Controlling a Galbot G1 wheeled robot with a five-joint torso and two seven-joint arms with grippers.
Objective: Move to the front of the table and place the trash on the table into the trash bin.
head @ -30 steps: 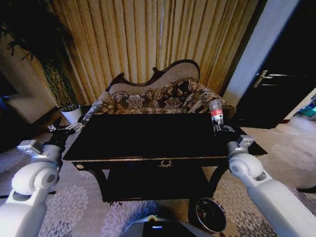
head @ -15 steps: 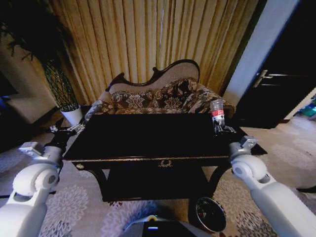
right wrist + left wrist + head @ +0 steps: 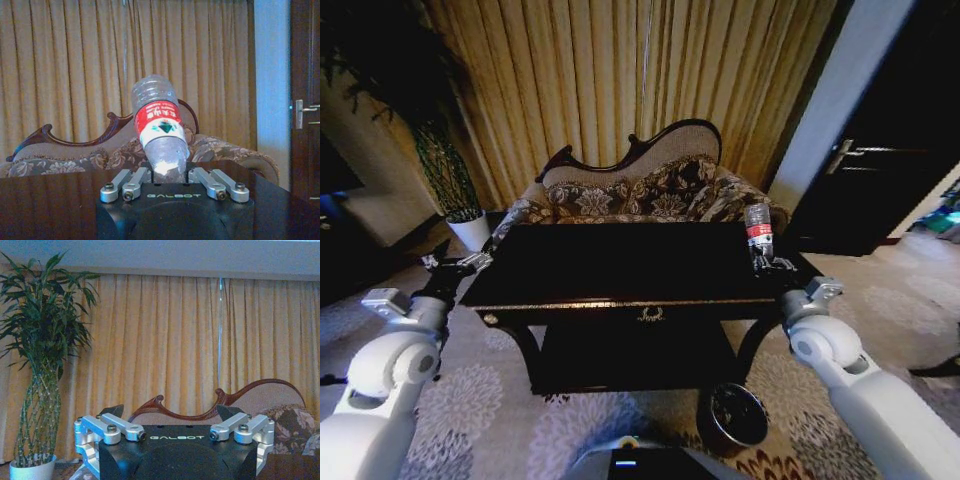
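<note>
Right end effector [image 3: 767, 262] clenched on the bottle [image 3: 757, 229], held tilted above the right edge of the worktop [image 3: 620, 270]. Left end effector [image 3: 455, 266] released, beside the left edge. Trash bin [image 3: 732, 416] on the floor below.

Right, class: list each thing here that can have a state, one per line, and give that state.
bottle: held tilted above the table
right gripper: shut on the bottle
left gripper: open, holding nothing, by the table's left end
bin: upright on the floor, open-topped
door: shut
</note>
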